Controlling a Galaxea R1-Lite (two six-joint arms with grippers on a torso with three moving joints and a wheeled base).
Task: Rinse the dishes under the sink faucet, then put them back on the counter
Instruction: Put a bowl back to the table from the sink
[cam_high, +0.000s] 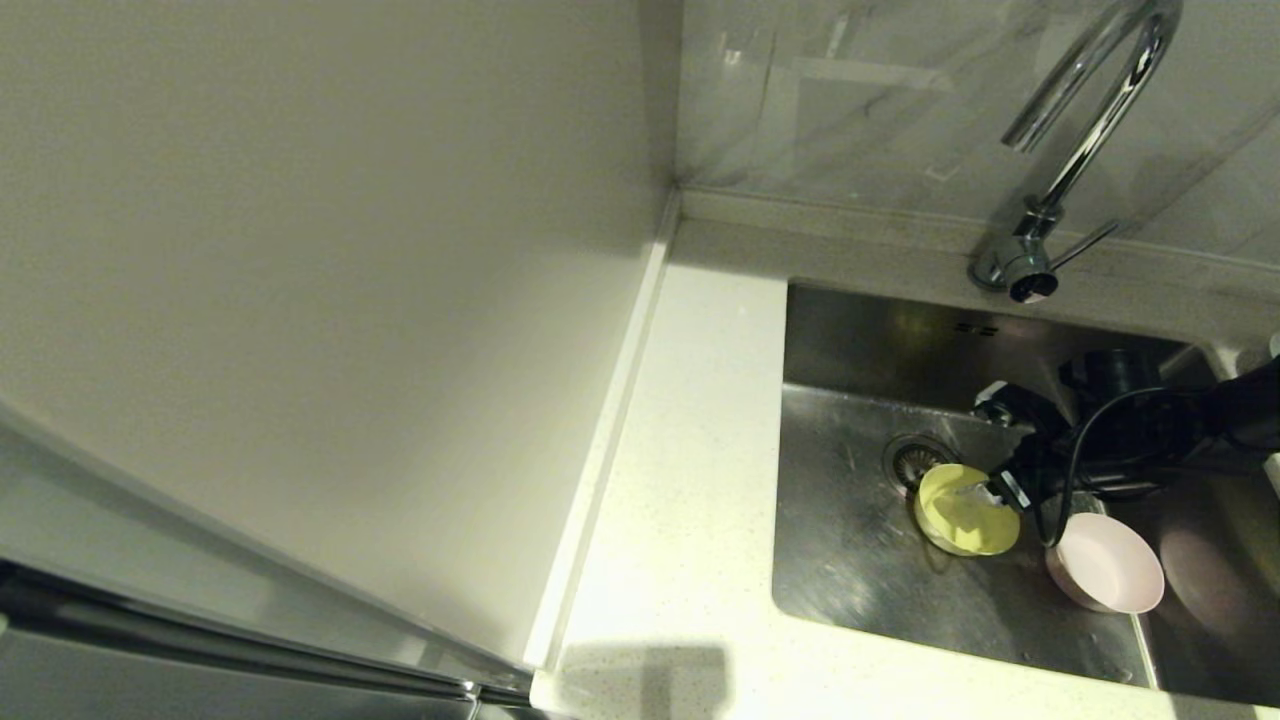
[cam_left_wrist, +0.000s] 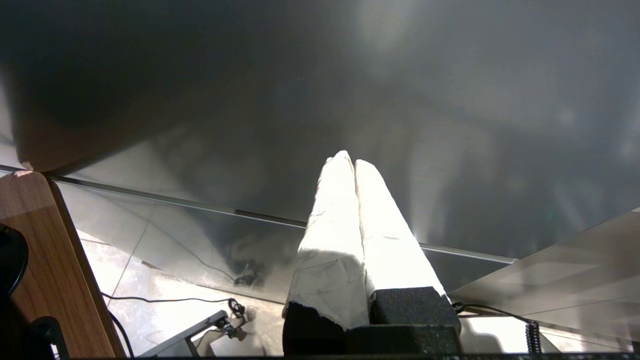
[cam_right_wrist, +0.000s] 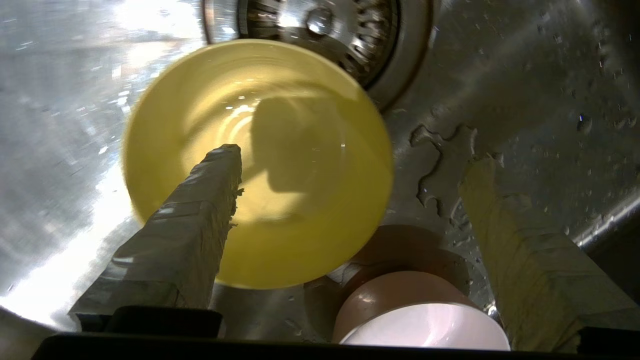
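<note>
A yellow-green bowl (cam_high: 965, 510) (cam_right_wrist: 260, 165) lies on the floor of the steel sink (cam_high: 850, 560), overlapping the edge of the round drain (cam_high: 912, 458) (cam_right_wrist: 325, 30). My right gripper (cam_high: 985, 448) (cam_right_wrist: 350, 157) is down in the sink, open and straddling this bowl's rim. One finger (cam_right_wrist: 210, 200) is over the bowl's inside; the other (cam_right_wrist: 505, 235) is outside, over the wet sink floor. A pale pink bowl (cam_high: 1105, 562) (cam_right_wrist: 425, 320) sits just beside it, closer to my wrist. The chrome faucet (cam_high: 1080, 140) rises behind the sink. My left gripper (cam_left_wrist: 350, 161) hangs shut and empty, away from the sink.
The white speckled counter (cam_high: 680, 480) runs along the sink's left side, with a raised strip against the off-white wall panel (cam_high: 300, 300). The right arm's black cable (cam_high: 1075, 450) loops above the pink bowl. Water patches lie on the sink floor (cam_right_wrist: 435, 150).
</note>
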